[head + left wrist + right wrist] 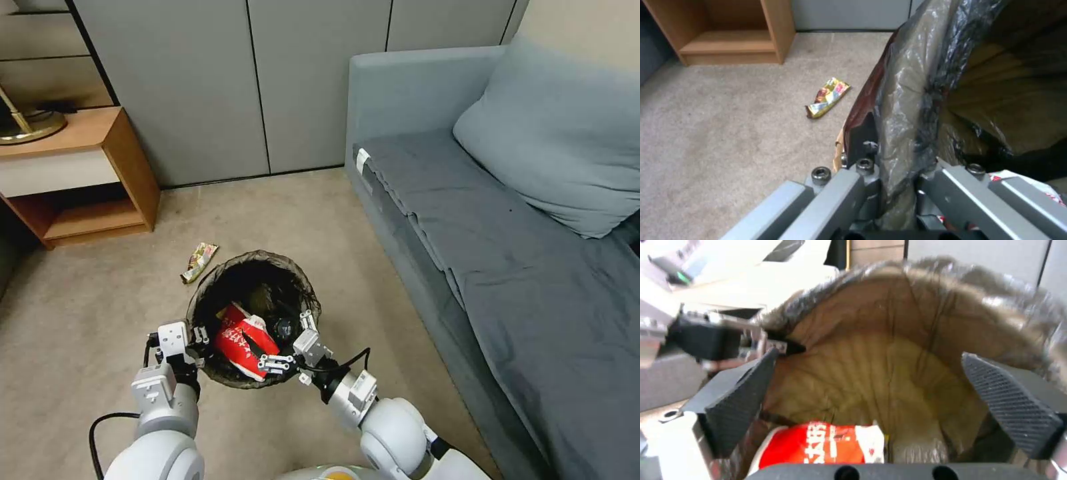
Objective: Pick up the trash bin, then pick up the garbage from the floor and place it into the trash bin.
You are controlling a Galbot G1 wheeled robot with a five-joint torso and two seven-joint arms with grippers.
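Left gripper (195, 339) clamps the trash bin (283, 270) rim; right gripper (290, 347) hangs spread above the red carton (243, 343) inside, apparently just dropped. Next target: snack wrapper (199, 261) beside the bin.

Open carpet around the wrapper

The wrapper (199, 261) lies on bare carpet between bin (200, 303) and wooden shelf (127, 173); sofa (427, 267) walls the right.

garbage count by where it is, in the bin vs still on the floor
In the trash bin, held at its rim by the left tool, with the right tool open above it: 1 red-and-white carton, 1 clear bottle
On the floor: 1 yellow snack wrapper
Total: 3 visible pieces; anything deeper in the dark bag cannot be told.
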